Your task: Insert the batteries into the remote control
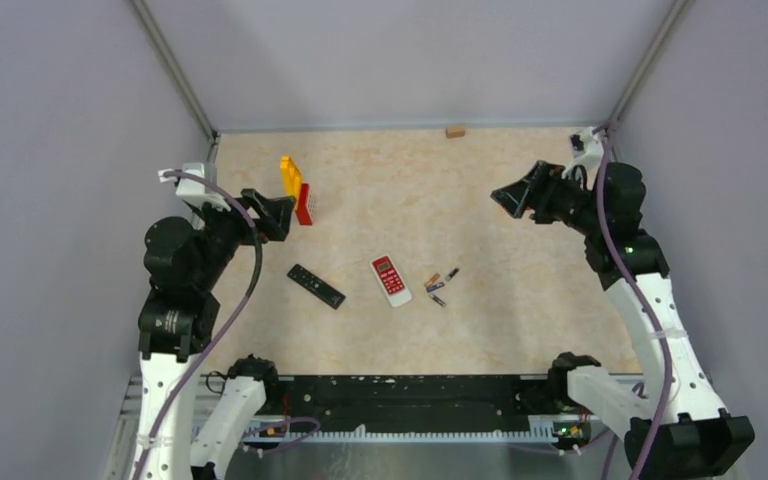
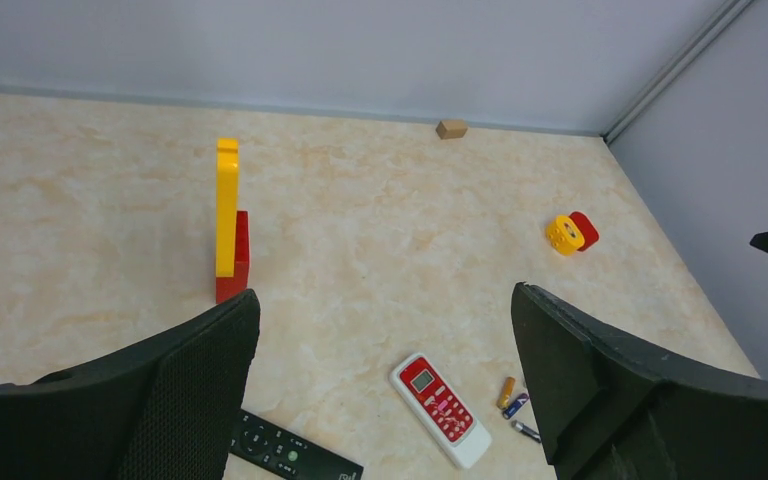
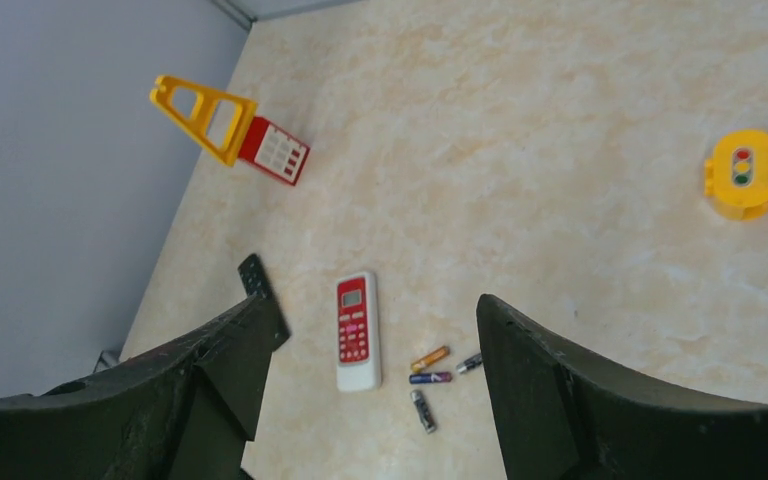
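A red-and-white remote lies face up mid-table. It also shows in the left wrist view and the right wrist view. A black remote lies to its left. Several batteries lie loose just right of the red remote: an orange one, a purple-blue one and two dark ones. My left gripper is open and empty, held high at the left. My right gripper is open and empty, held high at the right.
A yellow-and-red toy block stack stands at the back left. A small wooden block lies by the back wall. A yellow-and-red round toy sits at the right. Grey walls enclose the table on three sides.
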